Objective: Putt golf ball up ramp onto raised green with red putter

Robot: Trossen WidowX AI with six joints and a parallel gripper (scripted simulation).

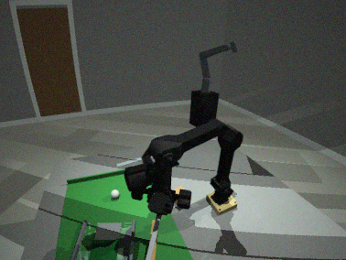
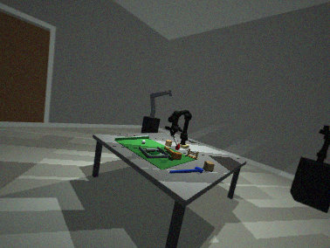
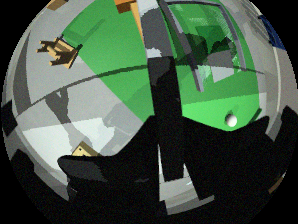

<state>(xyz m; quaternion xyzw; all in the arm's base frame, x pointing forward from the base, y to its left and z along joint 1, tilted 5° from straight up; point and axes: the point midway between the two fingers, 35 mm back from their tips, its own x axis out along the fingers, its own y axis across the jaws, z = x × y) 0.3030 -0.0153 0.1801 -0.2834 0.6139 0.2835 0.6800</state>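
My gripper (image 1: pixel 157 211) (image 3: pixel 161 118) is shut on the putter and hangs low over the right edge of the green mat (image 1: pixel 91 192) (image 2: pixel 131 144) (image 3: pixel 100 36). The putter's grey shaft (image 1: pixel 153 234) (image 3: pixel 148 16) runs down from the fingers to its red head (image 2: pixel 178 147). The white golf ball (image 1: pixel 114 194) (image 2: pixel 143 141) (image 3: pixel 230 120) rests on the mat, to the left of the gripper in the top view. The ramp with the raised green (image 1: pixel 107 235) (image 2: pixel 154 152) (image 3: pixel 202 36), framed by grey rails, lies at the mat's near end.
A wooden block (image 1: pixel 178 189) lies by the gripper. A wooden bar (image 2: pixel 175 153), a small wooden stand (image 2: pixel 192 154) (image 3: pixel 59 50), a blue tool (image 2: pixel 187 170) and another block (image 2: pixel 209 165) lie on the table. A second arm on a black box (image 1: pixel 203 107) stands behind.
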